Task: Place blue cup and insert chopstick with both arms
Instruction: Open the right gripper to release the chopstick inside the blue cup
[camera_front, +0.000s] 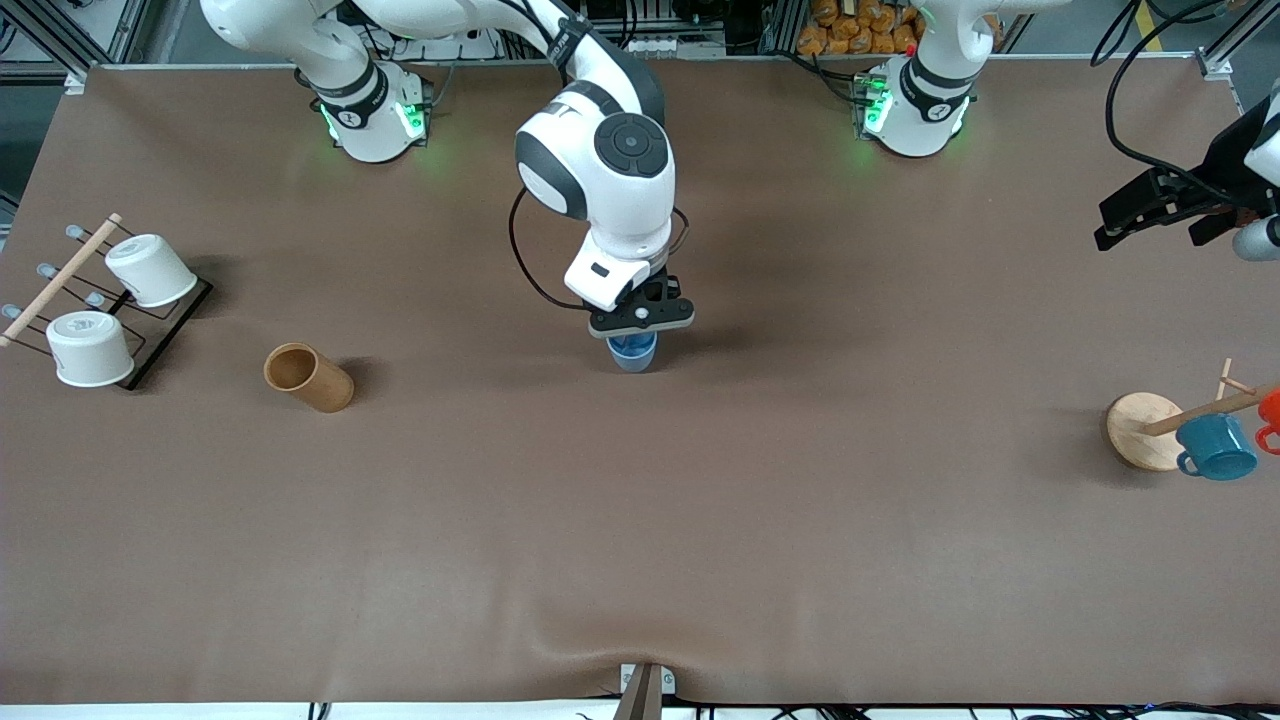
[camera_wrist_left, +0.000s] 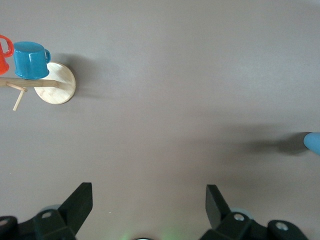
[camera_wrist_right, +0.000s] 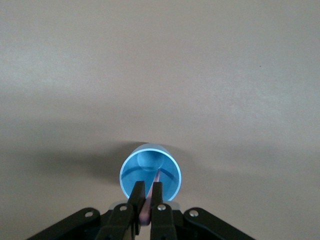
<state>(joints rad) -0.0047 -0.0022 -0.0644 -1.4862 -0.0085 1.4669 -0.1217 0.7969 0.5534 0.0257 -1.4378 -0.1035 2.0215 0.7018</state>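
- Right gripper (camera_wrist_right: 148, 192) over the blue cup (camera_wrist_right: 150, 172), fingers (camera_wrist_right: 137, 196) clamped on the chopstick (camera_wrist_right: 149, 202), tip inside the cup.
- Left gripper (camera_wrist_left: 149, 197) waits, fingers spread, over the bench (camera_front: 700, 520) near the teal mug (camera_front: 1217, 447).

The tabletop (camera_front: 640, 520) is plain brown. The blue cup (camera_wrist_right: 150, 172) is light blue, the chopstick (camera_wrist_right: 150, 200) pale pink. A brown cylinder (camera_front: 308, 377), two white cups (camera_front: 150, 270), a teal mug (camera_front: 1216, 447) and an orange-red mug (camera_front: 1270, 410) show plain colours too.
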